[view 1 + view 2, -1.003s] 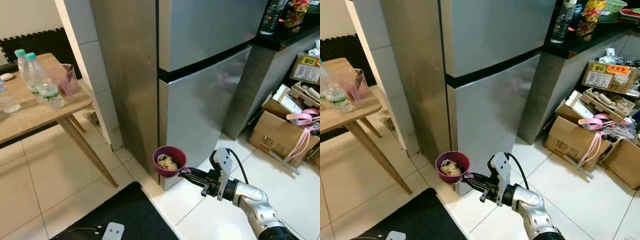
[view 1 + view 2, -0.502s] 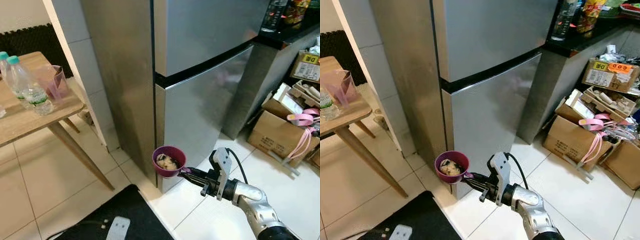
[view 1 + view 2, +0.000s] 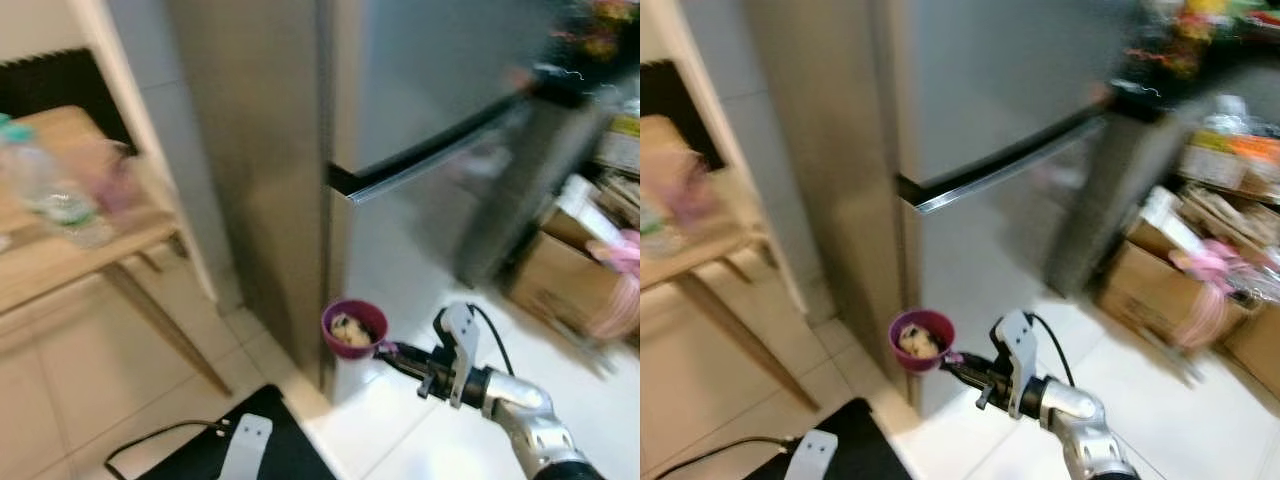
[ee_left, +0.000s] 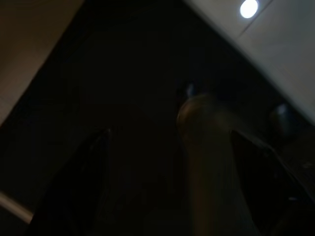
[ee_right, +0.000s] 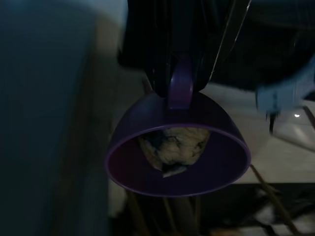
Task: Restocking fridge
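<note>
A purple bowl (image 3: 354,328) with food in it is held out by its small handle in my right gripper (image 3: 392,351), which is shut on it. The bowl hangs level, close in front of the lower corner of the steel fridge (image 3: 420,130), whose two doors are closed. In the right wrist view the purple bowl (image 5: 177,147) sits just past the black fingers (image 5: 162,73), its food (image 5: 172,146) visible inside. My left arm hangs idle low down; its wrist view is very dark. The eye views are blurred.
A wooden table (image 3: 70,250) with water bottles (image 3: 45,180) and a pink cup stands at the left. Cardboard boxes (image 3: 570,270) crowd the floor at the right. A black mat (image 3: 290,440) lies at my feet.
The camera has swung, blurring the scene; the fridge sits slightly more to the right in the picture. The bowl stays held in the right gripper, a little nearer the fridge corner.
</note>
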You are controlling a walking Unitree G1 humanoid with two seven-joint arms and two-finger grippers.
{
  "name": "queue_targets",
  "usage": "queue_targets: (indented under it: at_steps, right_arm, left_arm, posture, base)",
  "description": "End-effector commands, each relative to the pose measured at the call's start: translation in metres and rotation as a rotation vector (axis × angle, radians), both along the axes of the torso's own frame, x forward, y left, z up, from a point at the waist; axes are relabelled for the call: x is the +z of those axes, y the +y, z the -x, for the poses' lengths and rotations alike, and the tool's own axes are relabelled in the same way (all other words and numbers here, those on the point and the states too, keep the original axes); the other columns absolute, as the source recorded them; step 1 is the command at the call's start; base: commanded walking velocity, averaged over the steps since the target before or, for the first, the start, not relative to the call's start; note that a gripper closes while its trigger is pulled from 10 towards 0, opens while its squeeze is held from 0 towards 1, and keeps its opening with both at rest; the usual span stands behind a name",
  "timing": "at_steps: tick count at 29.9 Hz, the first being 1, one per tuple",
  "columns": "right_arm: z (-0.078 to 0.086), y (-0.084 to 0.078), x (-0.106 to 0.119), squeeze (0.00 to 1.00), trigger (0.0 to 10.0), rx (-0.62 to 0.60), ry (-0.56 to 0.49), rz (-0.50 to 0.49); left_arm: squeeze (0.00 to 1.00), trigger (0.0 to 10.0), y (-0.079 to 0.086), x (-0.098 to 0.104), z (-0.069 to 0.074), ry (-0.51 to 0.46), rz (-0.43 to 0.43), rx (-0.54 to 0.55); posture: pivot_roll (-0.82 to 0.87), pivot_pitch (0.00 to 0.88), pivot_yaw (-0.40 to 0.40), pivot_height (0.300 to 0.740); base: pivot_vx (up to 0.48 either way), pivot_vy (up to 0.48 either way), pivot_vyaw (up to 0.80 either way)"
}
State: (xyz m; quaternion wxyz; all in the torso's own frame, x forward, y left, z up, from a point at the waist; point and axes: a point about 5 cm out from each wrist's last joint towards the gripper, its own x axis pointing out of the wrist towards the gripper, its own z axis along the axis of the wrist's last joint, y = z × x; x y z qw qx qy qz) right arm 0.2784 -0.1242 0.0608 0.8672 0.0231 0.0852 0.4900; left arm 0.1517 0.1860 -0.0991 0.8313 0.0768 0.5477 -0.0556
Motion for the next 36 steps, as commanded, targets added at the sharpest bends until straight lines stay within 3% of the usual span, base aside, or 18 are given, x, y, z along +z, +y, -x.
queue_targets:
  at_steps: [1, 11, 12, 23, 28, 36]
  right_arm:
    - [-0.001, -0.001, 0.006, 0.00, 10.0, 0.013, -0.031, -0.010]
    - [0.000, -0.001, 0.005, 0.00, 10.0, 0.020, -0.029, -0.008]
    - [0.001, -0.002, 0.005, 0.00, 10.0, 0.021, -0.028, -0.006]
    - [0.001, -0.001, 0.004, 0.00, 10.0, 0.026, -0.027, -0.003]
    - [0.001, -0.001, 0.004, 0.00, 10.0, 0.027, -0.026, -0.003]
    - [0.001, 0.000, 0.003, 0.00, 10.0, 0.030, -0.024, 0.000]
  left_arm:
    - [0.00, 10.0, 0.000, -0.001, 0.002, 0.009, -0.001, -0.005]
    - [0.00, 10.0, 0.002, -0.003, 0.009, 0.011, 0.011, 0.032]
    - [0.00, 10.0, 0.003, -0.005, 0.016, 0.026, 0.023, 0.014]
    - [0.00, 10.0, 0.009, -0.010, 0.037, 0.055, 0.022, 0.016]
    - [0.00, 10.0, 0.010, -0.010, 0.037, 0.055, 0.015, 0.026]
    - [0.00, 10.0, 0.003, -0.007, 0.022, 0.022, 0.019, 0.035]
  posture:
    - [-0.06, 0.000, -0.007, 0.740]
    - [-0.06, 0.000, -0.006, 0.740]
    - [-0.06, 0.000, -0.006, 0.740]
    - [-0.06, 0.000, -0.004, 0.740]
    - [-0.06, 0.000, -0.002, 0.740]
    - [-0.06, 0.000, -0.003, 0.740]
  base:
    - [0.311, 0.000, 0.00]
    - [0.157, 0.000, 0.00]
    - [0.000, 0.000, 0.00]
    - [0.000, -0.412, 0.00]
    - [0.000, -0.411, 0.00]
    - [0.000, 0.000, 0.00]
